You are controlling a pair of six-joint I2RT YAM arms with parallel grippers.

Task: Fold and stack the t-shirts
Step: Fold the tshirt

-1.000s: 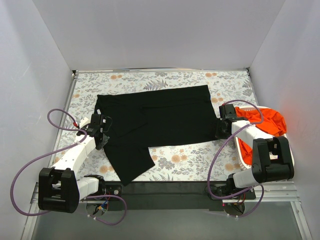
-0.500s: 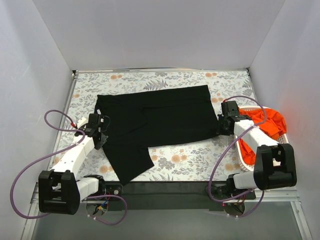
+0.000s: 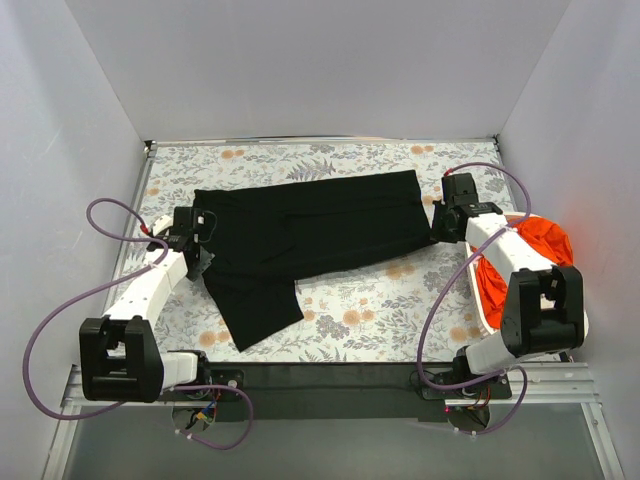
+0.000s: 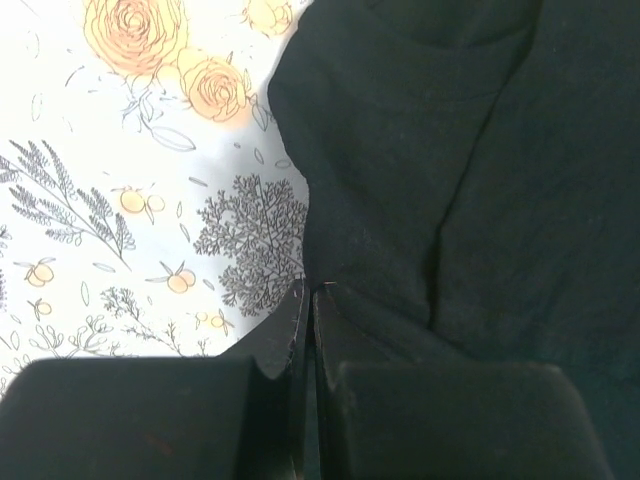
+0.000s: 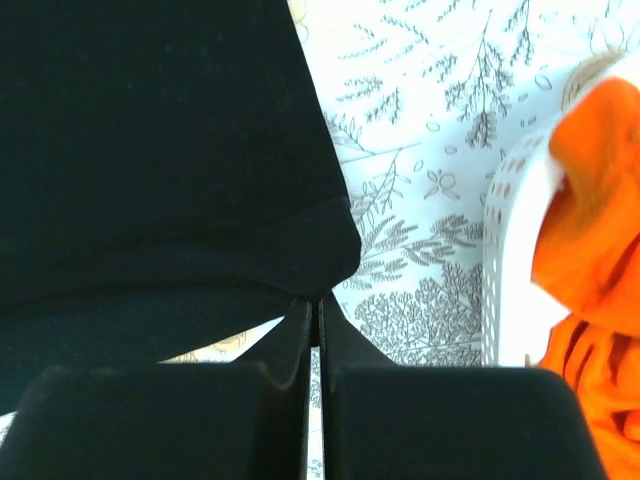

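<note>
From the top external view, the table (image 3: 400,320) wore a pale cloth printed with grey ferns and orange blossoms, and plain white walls (image 3: 300,70) closed it in on three sides. The black t-shirt (image 3: 320,225) stretched across the middle of the table, partly lifted by the two grippers, its long side running left to right, with one part reaching down towards the near left corner. The left gripper (image 3: 195,238) sat at the shirt's left edge and the right gripper (image 3: 447,218) at its right edge. A white slatted basket (image 3: 480,300) stood at the table's right side with an orange t-shirt (image 3: 535,245) heaped in it, and purple cables (image 3: 60,320) looped off both arms. In the left wrist view, the left gripper (image 4: 310,300) had its fingers pressed together and pinched the edge of the black t-shirt (image 4: 450,180), which was matte, dark and softly creased with a seam curving near the top; the printed table (image 4: 130,200) showed to the left of it. In the right wrist view, the right gripper (image 5: 313,305) was likewise shut tight, nipping the lower corner of the black t-shirt (image 5: 150,150), whose hem folded over there. Bare table (image 5: 420,150) lay beside that corner, then the basket (image 5: 505,250), with the bright orange t-shirt (image 5: 600,250) spilling over its rim.
</note>
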